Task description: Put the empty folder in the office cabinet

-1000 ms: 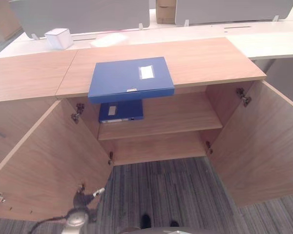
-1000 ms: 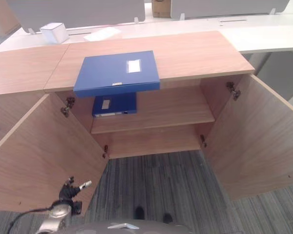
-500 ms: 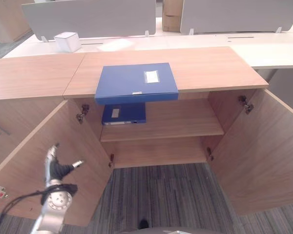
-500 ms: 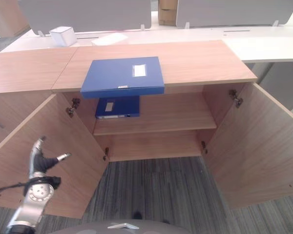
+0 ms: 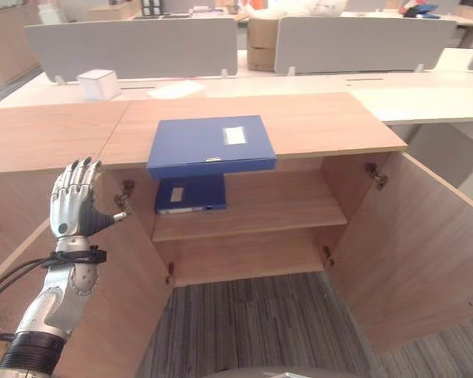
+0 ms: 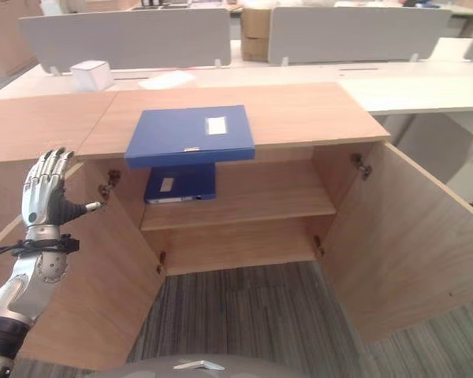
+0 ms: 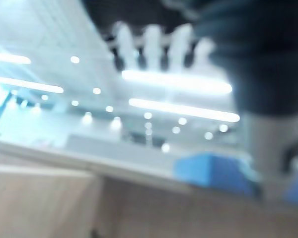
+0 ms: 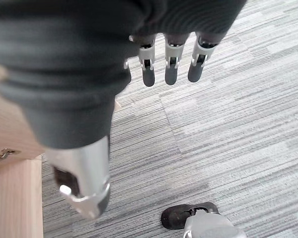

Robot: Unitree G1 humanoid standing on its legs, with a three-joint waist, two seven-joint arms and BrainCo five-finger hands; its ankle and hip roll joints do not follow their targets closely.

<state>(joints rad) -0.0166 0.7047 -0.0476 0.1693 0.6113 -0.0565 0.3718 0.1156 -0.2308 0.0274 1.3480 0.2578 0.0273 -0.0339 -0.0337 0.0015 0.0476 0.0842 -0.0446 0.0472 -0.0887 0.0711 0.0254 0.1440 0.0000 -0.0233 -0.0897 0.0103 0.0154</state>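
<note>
On the cabinet top lies a white-labelled blue folder; both hands are open and empty.

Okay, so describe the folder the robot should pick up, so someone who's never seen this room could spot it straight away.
Find the open wooden cabinet with both doors swung wide. On its top, left of centre, lies a flat blue folder, its front edge overhanging the opening. A second blue folder lies on the shelf below it; the target is the one on top, with a white label facing up.
</note>
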